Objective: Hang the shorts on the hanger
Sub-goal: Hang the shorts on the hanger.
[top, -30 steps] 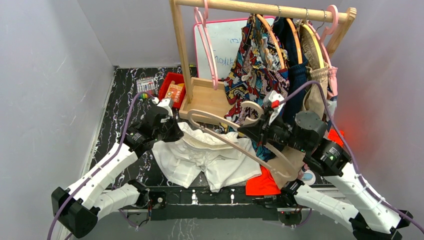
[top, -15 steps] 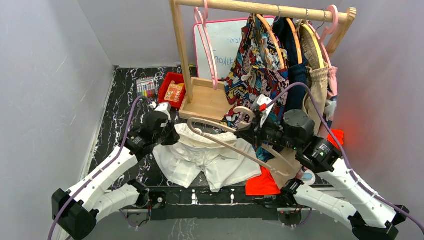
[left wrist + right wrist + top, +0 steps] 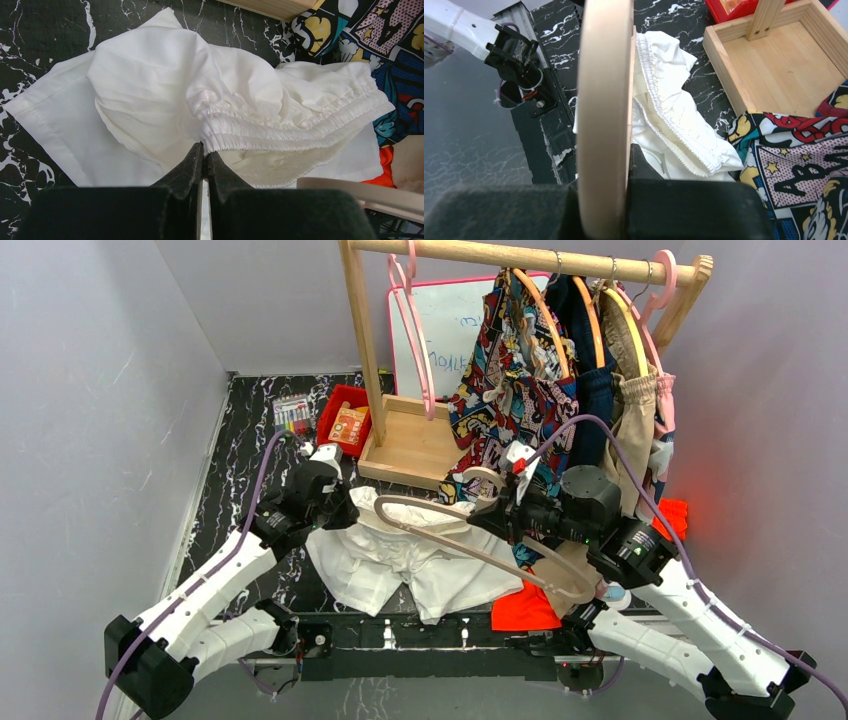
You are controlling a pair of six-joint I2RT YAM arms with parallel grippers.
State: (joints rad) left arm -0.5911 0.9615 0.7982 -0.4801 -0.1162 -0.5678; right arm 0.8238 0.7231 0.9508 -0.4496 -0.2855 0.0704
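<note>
**Top view.** White cloth shorts with gathered waistband [image 3: 400, 565]: spread on the black marbled table [image 3: 225, 480], in front of the wooden rack's base tray [image 3: 405, 445], with the leg hems near the table's front edge. Left gripper [image 3: 337, 504]: at the waistband's left end. Cream triangular hanger [image 3: 470, 545]: raised over the shorts, with the right gripper [image 3: 497, 512] beneath its hook.

**Left wrist view.** Fingers pressed together, pinching the waistband's edge. Dark table surface shows to the left of the cloth.

**Right wrist view.** Jaws clamped on the hanger's bar. The waistband lies just beyond it, on the near side of the tray.
</note>
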